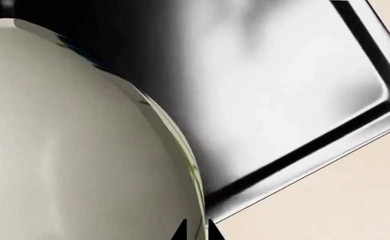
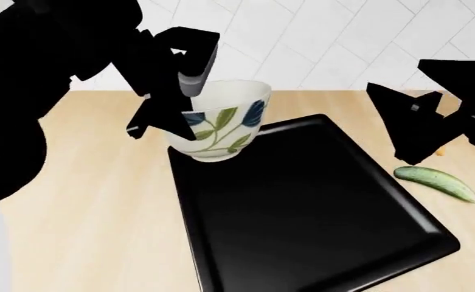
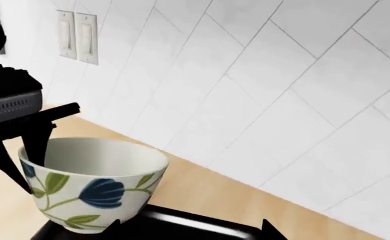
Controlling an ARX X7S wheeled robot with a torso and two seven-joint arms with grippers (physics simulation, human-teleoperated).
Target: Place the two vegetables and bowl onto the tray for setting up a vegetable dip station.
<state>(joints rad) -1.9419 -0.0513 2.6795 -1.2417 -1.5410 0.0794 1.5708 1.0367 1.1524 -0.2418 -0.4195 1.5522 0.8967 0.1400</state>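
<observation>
My left gripper (image 2: 161,123) is shut on the near-left rim of the cream bowl (image 2: 221,121) painted with leaves and blue flowers, one finger inside and one outside. The bowl hangs slightly tilted at the far left corner of the black tray (image 2: 302,213); I cannot tell if it touches. In the left wrist view the plain bowl inside (image 1: 68,140) fills the frame beside the tray (image 1: 301,90), with the gripper (image 1: 196,232) astride the rim. My right gripper (image 2: 416,149) is open and empty to the tray's right. The cucumber (image 2: 436,182) lies on the counter there; a bit of orange carrot (image 2: 440,152) shows behind the gripper.
The wooden counter (image 2: 99,201) runs back to a white tiled wall (image 2: 343,36). In the right wrist view the bowl (image 3: 91,187), the tray's far rim (image 3: 201,222), my left gripper and wall switches (image 3: 76,35) show.
</observation>
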